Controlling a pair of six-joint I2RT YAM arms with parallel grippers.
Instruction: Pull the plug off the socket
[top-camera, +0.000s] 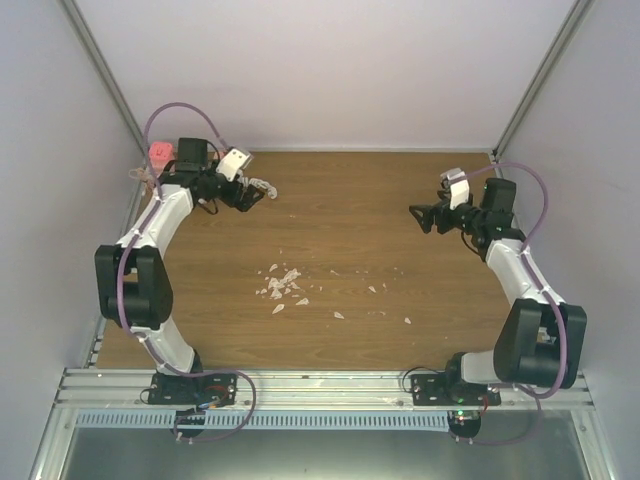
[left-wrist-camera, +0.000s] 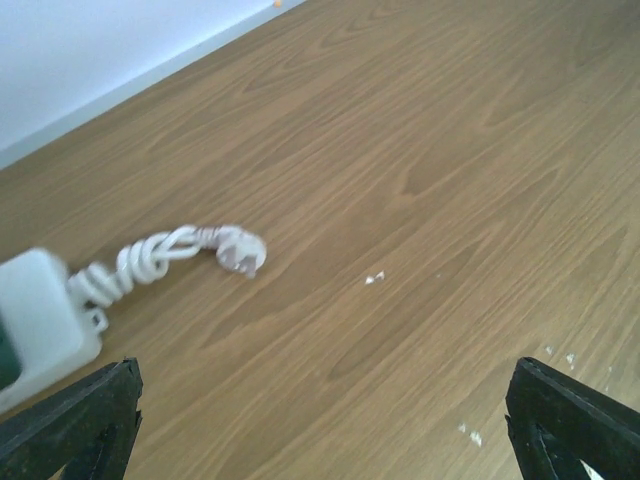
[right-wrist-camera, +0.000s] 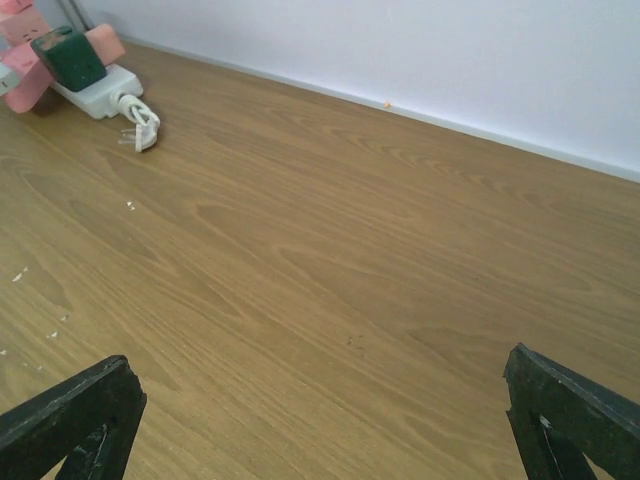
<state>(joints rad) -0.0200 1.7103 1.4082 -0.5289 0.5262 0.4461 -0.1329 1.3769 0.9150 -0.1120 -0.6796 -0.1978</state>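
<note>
The white socket strip (right-wrist-camera: 100, 97) lies at the table's far left corner, with pink outlet faces (right-wrist-camera: 22, 27) and a dark green plug (right-wrist-camera: 68, 57) standing on it. In the top view only a pink part (top-camera: 160, 153) shows; the left arm hides the remainder. Its short white cord (left-wrist-camera: 140, 260) is coiled and ends in a loose white plug (left-wrist-camera: 242, 250) lying on the wood. The strip's white end (left-wrist-camera: 35, 310) shows at the left of the left wrist view. My left gripper (top-camera: 245, 197) (left-wrist-camera: 325, 425) is open and empty just right of the strip. My right gripper (top-camera: 422, 215) (right-wrist-camera: 320, 425) is open and empty, far right.
Small white scraps (top-camera: 283, 290) are scattered in the middle of the wooden table (top-camera: 350, 250). White walls close the back and both sides. A metal rail (top-camera: 320, 385) runs along the near edge by the arm bases.
</note>
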